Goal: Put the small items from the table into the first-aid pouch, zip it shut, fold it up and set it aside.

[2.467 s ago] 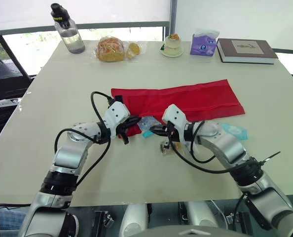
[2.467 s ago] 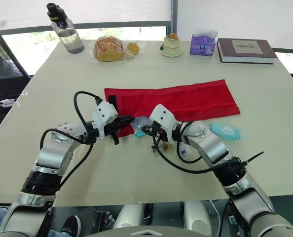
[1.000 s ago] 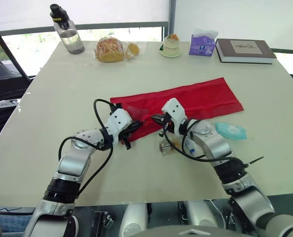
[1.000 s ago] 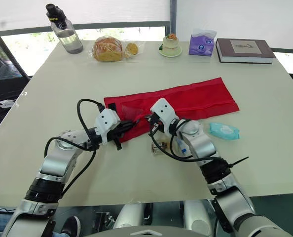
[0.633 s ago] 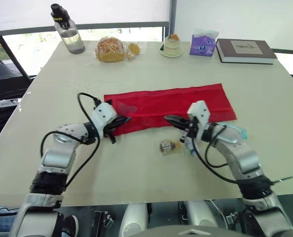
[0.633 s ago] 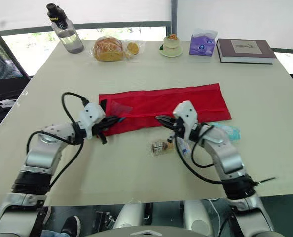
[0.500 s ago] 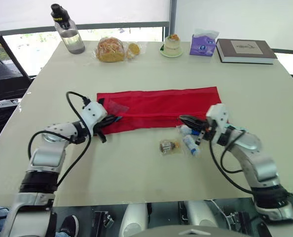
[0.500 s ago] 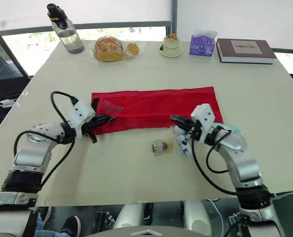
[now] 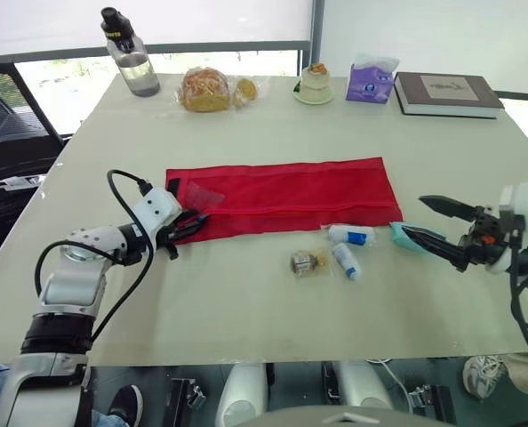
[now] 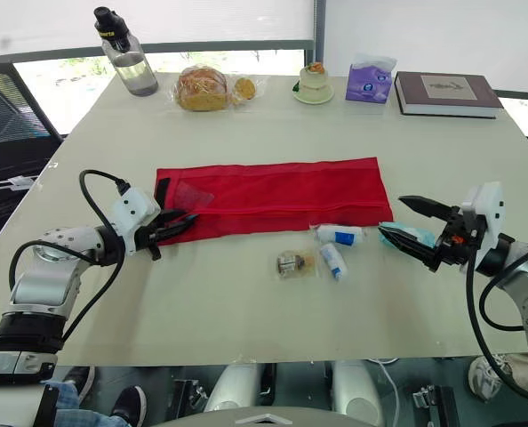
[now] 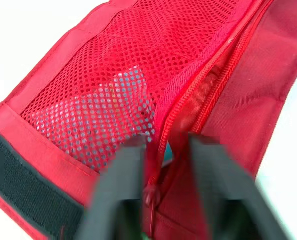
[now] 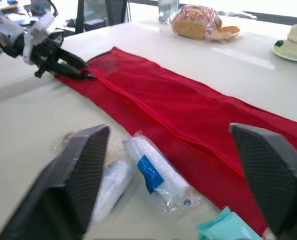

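The first-aid pouch lies flat and unzipped at the centre of the table. The left hand is open at its 9 o'clock end. One sachet seems inside. Two rolls, a wrapped item and a teal packet remain at its 5 o'clock, by the wide-open right hand.

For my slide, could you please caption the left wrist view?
Left gripper is open over the red mesh first-aid pouch at its zipper.

Bright window backlight; left tool blurred close-up.
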Robot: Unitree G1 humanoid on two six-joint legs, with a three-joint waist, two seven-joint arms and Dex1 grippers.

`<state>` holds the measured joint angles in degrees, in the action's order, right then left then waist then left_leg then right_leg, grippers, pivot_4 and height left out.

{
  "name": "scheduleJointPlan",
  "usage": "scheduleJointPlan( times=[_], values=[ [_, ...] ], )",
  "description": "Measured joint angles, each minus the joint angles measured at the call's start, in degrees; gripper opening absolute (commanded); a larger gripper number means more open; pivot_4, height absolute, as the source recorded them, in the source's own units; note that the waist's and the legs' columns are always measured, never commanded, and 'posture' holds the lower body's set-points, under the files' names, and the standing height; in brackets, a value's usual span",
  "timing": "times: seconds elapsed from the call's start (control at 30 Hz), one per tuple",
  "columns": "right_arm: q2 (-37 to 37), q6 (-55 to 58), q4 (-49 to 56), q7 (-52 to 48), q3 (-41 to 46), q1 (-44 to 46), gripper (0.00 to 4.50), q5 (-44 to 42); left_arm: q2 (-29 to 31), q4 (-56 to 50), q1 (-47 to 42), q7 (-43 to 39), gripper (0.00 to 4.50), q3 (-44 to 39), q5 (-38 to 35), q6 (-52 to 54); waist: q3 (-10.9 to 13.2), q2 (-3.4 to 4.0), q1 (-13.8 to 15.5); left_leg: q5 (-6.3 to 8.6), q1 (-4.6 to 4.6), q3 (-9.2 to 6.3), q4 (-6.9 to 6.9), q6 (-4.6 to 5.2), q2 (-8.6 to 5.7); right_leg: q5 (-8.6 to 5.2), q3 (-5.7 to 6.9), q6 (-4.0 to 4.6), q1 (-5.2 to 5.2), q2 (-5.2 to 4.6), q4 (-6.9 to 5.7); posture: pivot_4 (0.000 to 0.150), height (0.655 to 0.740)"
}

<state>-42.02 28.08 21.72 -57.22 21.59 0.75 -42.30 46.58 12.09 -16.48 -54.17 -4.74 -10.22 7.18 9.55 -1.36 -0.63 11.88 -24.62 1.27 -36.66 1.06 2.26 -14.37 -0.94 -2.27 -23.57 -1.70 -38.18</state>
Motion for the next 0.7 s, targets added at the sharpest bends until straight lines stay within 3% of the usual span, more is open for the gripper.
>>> scheduleJointPlan(
  times=[0.1, 0.3, 0.47, 0.7],
  values=[
    [-0.92, 0.91, 1.29, -0.64, 1.72, -0.87, 4.50, -2.60, 1.25, 0.51, -0.22, -0.89, 4.38, -0.99, -0.11, 0.02, 0.00, 0.00, 0.05, 0.00, -0.02, -0.01, -0.07, 0.00, -0.03, 0.00, -0.04, -0.01, 0.00, -0.07, 0.01, 0.150, 0.7400],
    [-2.20, 3.84, 4.87, 0.39, 1.89, -0.55, 4.50, -7.09, 2.93, -6.43, -0.33, -8.14, 4.45, -1.57, -7.41, 8.03, 0.01, -0.01, 0.04, 0.00, -0.09, -0.06, -0.27, 0.01, -0.01, 0.02, -0.01, -0.03, 0.03, -0.09, 0.00, 0.150, 0.7400],
    [-2.32, 5.47, 7.17, 2.21, 1.80, -0.26, 4.50, -9.44, 5.49, -12.93, -4.02, -9.01, 4.45, -1.60, -10.19, 14.92, 0.01, -0.01, 0.15, 0.00, -0.07, -0.07, -0.32, 0.01, -0.03, 0.01, 0.01, -0.04, 0.06, -0.05, -0.04, 0.150, 0.7400],
    [-2.34, 5.36, 7.47, 3.78, -0.78, 2.26, 4.50, -8.32, -2.28, -12.70, -16.02, -5.69, 4.45, 9.28, -6.42, 19.72, 0.00, -0.01, 0.57, 0.01, -0.09, 0.04, -0.60, 0.02, -0.11, 0.04, -0.07, -0.23, 0.21, 0.09, -0.04, 0.150, 0.7400]
  ],
)
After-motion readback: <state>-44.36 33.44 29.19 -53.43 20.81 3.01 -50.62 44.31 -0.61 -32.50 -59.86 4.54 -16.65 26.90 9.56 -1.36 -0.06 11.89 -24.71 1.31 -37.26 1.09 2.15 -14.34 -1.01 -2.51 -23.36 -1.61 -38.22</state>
